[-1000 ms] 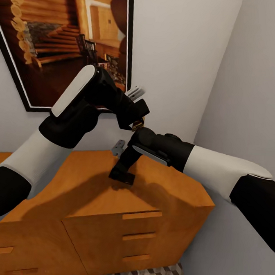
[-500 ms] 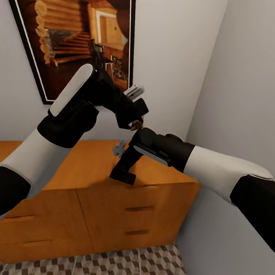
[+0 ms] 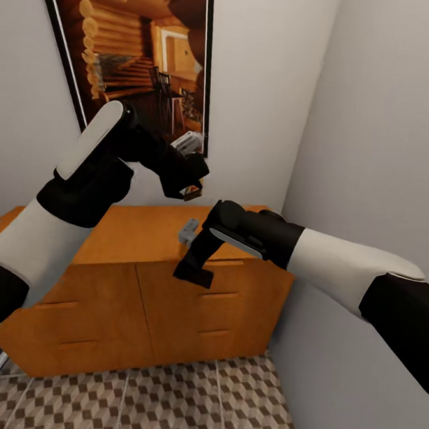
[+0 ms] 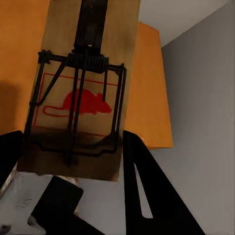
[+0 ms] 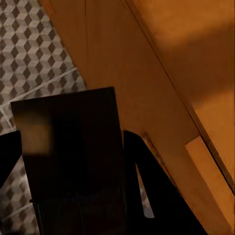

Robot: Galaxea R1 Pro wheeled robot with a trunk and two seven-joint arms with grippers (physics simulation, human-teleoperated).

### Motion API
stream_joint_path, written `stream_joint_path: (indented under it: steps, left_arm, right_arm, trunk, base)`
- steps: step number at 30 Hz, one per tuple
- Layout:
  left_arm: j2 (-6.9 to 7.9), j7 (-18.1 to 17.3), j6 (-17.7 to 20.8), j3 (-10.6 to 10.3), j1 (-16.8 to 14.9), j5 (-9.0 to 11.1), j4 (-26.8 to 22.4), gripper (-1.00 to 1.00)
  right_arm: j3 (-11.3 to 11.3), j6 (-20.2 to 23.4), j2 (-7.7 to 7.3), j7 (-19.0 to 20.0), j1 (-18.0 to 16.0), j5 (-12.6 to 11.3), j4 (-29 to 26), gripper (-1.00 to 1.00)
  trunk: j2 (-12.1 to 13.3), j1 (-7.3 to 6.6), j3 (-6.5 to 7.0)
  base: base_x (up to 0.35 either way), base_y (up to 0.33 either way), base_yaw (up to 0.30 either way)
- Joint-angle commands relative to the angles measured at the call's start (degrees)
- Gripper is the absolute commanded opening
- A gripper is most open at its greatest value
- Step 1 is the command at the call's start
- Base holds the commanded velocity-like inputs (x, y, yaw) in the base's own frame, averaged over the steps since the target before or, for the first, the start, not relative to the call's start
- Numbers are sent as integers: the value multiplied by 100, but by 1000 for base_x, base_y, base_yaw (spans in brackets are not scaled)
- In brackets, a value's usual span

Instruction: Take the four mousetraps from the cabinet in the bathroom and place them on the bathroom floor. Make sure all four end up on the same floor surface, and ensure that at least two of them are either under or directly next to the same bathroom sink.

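Each claw was clamped on a trap. The left claw held a trap lengthwise, its long axis running straight out from the fingers, raised above the cabinet. The right claw gripped another trap and hung lower, in front of the cabinet's drawers, so it was nearer the tiled floor, which lay below and nearer.

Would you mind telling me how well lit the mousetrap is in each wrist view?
Left wrist view: the mousetrap is lit well enough to read its red mouse print and wire spring, its lower edge shaded. Right wrist view: the held mousetrap is a dark, shadowed slab with no readable detail.
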Motion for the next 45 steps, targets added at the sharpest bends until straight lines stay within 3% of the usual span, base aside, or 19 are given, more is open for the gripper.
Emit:
stream_joint_path:
  steps: [1,6,11,12,14,15,19,34,36,38,39,42,45]
  left_arm:
    - [81,27,73,-12,-8,20,-2,-100]
    - [247,28,127,-34,-8,33,-3,-100]
    - [270,43,719,-30,-8,45,-49,-100]
    - [289,71,791,-357,1,196,-55,-100]
    - [299,82,793,-704,1,265,-55,-100]
    - [331,134,781,-1770,1,476,-57,-100]
    - [447,206,773,-1850,1,498,-63,-100]
    - [489,213,718,-1880,70,502,-30,-100]
    - [559,211,699,-2083,333,491,2,-100]
    - [799,174,674,-2524,746,482,19,-100]
    - [834,169,669,-2601,825,477,20,-100]
    - [1040,97,629,-3093,1433,423,133,-100]
    - [1150,-331,548,-3471,1943,115,536,-100]
  right_arm:
    - [8,9,-5,29,-4,21,13,-100]
    - [6,-21,-25,-13,8,25,235,-100]
    - [-7,-42,-31,-58,4,21,491,-100]
    - [4,-45,-37,-59,26,20,559,-100]
    - [13,-45,-39,-60,42,23,677,-100]
    - [17,-202,-133,-43,117,29,1065,-100]
    - [14,-232,-263,-38,125,27,1093,-100]
    - [28,-242,-268,-60,245,27,1145,-100]
    - [34,-265,-240,-117,445,161,1281,-100]
    - [36,-349,-241,-290,724,505,1429,-100]
    - [36,-369,-245,-305,787,537,1446,-100]
    - [37,-627,-250,-364,1290,638,1615,-100]
    - [37,-1053,-238,-406,1720,666,1918,-100]
  trunk:
    - [-4,-4,-6]
    - [-4,-4,-6]
    - [-4,-4,-6]
    - [-4,-4,-6]
    - [-4,-4,-6]
    - [-4,-4,-6]
    - [-4,-4,-6]
    - [-4,-4,-6]
    - [-4,-4,-6]
    - [-4,-4,-6]
    - [-4,-4,-6]
    - [-4,-4,-6]
    - [-4,-4,-6]
  base:
    - [-331,0,0]
    - [-331,0,0]
    - [-331,0,0]
    - [-331,0,0]
    - [-331,0,0]
    - [-331,0,0]
    - [-331,0,0]
    - [-332,0,0]
    - [-332,0,0]
    - [-332,0,0]
    - [-332,0,0]
    - [-332,0,0]
    - [-332,0,0]
